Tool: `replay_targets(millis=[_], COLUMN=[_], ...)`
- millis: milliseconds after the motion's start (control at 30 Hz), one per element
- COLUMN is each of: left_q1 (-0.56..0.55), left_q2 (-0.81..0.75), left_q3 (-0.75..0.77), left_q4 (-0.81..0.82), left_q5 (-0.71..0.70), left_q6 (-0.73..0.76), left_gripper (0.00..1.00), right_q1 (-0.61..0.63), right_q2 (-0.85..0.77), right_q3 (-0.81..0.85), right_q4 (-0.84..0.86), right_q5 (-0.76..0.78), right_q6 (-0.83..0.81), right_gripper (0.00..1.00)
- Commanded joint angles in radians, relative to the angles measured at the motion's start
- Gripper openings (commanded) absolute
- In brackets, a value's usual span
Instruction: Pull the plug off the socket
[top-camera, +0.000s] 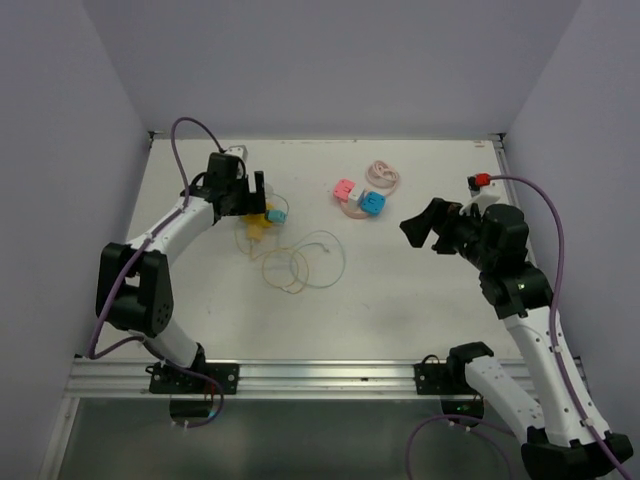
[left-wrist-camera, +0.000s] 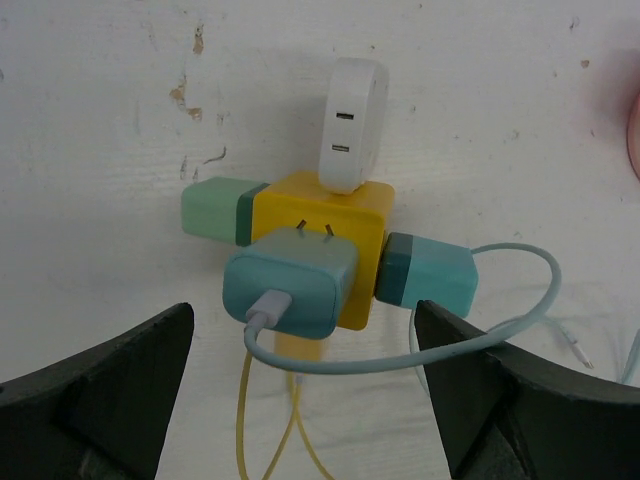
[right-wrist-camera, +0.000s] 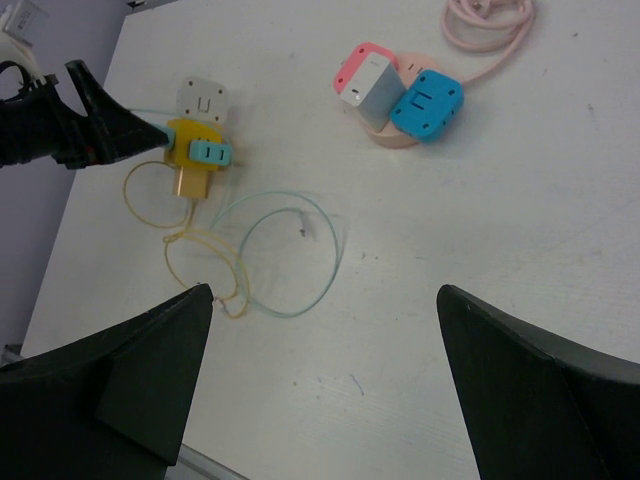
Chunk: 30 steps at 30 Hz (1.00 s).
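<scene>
**Near edge.** A metal rail (top-camera: 320, 377) carries the bases of both arms at the front of the white table (top-camera: 400, 300).

**Middle ground, left.** Loose loops of a yellow cable (top-camera: 283, 270) and a pale blue cable (top-camera: 325, 262) lie on the table. They lead back to the yellow cube socket (left-wrist-camera: 352, 212), which sits left of centre.

**Socket detail (left wrist view).**
- A teal plug (left-wrist-camera: 290, 285) sits on the face of the cube nearest the camera and carries the pale blue cable. Two metal prongs show between its body and the cube, so it is not fully seated.
- A green plug (left-wrist-camera: 215, 210) stands on the cube's left face.
- A second teal plug (left-wrist-camera: 430, 275) stands on its right face.
- A white charger (left-wrist-camera: 350, 125) stands on its far face.

**Left jaws.** They are spread wide just beside the socket. The dark fingers (left-wrist-camera: 100, 400) frame the plug cluster on either side, and no contact with a plug is visible.

**Middle ground, right.** The right jaws are spread wide above the table with nothing between them. They are well apart from the yellow cube and point towards the table's centre.

**Far ground.** A round pink socket (right-wrist-camera: 385, 137) holds a pink plug (right-wrist-camera: 357, 65), a white adapter (right-wrist-camera: 375, 92) and a blue plug (right-wrist-camera: 428, 103). Its pink cable (right-wrist-camera: 490, 20) lies coiled just behind it.
</scene>
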Motion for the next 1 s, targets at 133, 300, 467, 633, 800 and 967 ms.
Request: replay_targets(millis=[133, 300, 467, 633, 800, 967], left_q1=[-0.004, -0.004, -0.005, -0.01, -0.036, -0.091], left_q2=[0.101, 0.117, 0.114, 0.106, 0.062, 0.003], left_q3=[0.083, 0.079, 0.056, 0.024, -0.022, -0.082], left_q4=[0.103, 0.124, 0.131, 0.12, 0.117, 0.117], left_q5=[0.007, -0.001, 0.028, 0.122, 0.168, 0.189], left_q6=[-0.005, 0.0, 0.006, 0.006, -0.012, -0.05], left_gripper=[0.9, 0.81, 0.7, 0.55, 0.47, 0.42], right_q1=[0.002, 0.001, 0.001, 0.001, 0.001, 0.002], right_q2=[-0.031, -0.038, -0.04, -0.044, -0.046, -0.037], right_q3=[-0.008, -0.017, -0.028, -0.037, -0.054, -0.076], right_q4=[0.014, 0.014, 0.019, 0.031, 0.049, 0.074], right_q5=[-0.03, -0.041, -0.055, -0.082, -0.121, -0.174], right_q6=[0.011, 0.011, 0.018, 0.02, 0.024, 0.035], right_gripper=[0.99, 0.99, 0.99, 0.99, 0.99, 0.99])
